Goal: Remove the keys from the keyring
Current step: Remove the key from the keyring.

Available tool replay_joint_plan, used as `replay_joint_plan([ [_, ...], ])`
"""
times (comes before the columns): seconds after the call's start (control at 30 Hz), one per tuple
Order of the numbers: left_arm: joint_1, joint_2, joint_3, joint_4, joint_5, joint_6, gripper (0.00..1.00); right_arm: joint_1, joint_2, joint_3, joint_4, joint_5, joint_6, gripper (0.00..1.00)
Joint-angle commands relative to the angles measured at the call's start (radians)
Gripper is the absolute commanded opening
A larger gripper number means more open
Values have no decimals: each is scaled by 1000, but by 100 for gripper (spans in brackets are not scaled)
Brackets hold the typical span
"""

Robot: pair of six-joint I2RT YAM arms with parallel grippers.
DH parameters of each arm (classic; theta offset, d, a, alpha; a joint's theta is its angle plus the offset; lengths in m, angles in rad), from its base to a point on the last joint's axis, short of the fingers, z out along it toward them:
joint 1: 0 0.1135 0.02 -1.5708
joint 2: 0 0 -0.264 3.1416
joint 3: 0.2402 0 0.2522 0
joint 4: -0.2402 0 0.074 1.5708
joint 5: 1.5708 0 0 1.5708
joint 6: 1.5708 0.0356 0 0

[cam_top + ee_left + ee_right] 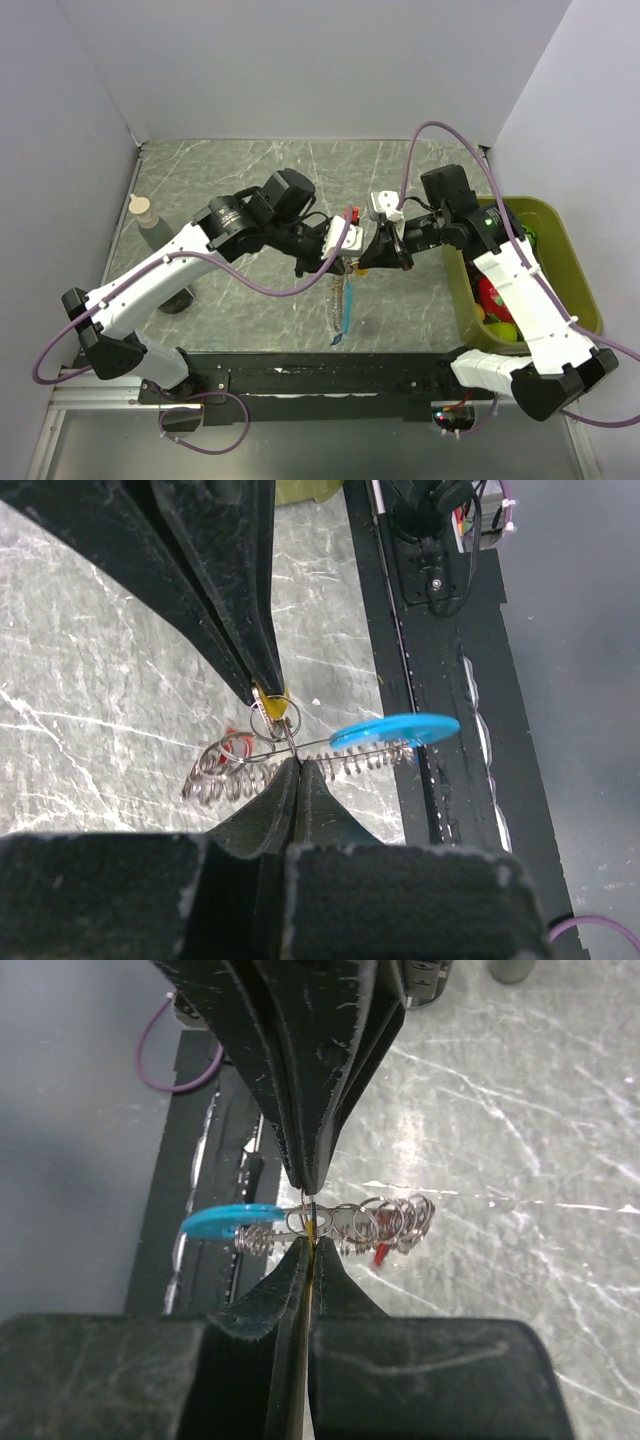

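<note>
Above the table [250,170] centre, left gripper [300,768] and right gripper [311,1248] meet, the left clamped on the hanging keyring [338,285], the right apparently on its orange key [268,706]; red key [381,1253] and light-blue strip [395,730] hang attached, none freed yet.

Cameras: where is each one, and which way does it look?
Top external: above and behind the arms, looking down at the table; both arms show, left tool meeting right tool.
Left wrist: on the left arm, looking past its own fingers at the right tool.
Right wrist: on the right arm, looking past its own fingers at the left tool.
Shared: both wrist views show the blue key and keyring.
</note>
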Motion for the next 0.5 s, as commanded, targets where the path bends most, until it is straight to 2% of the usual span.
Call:
replay_joint_plan([
  [0.0, -25, -7, 30, -6, -9, 21, 1, 12, -4, 29, 1, -20, 44, 0],
  [0.47, -137, 28, 25, 28, -250, 24, 1, 54, -4, -16, 50, 44, 150, 0],
])
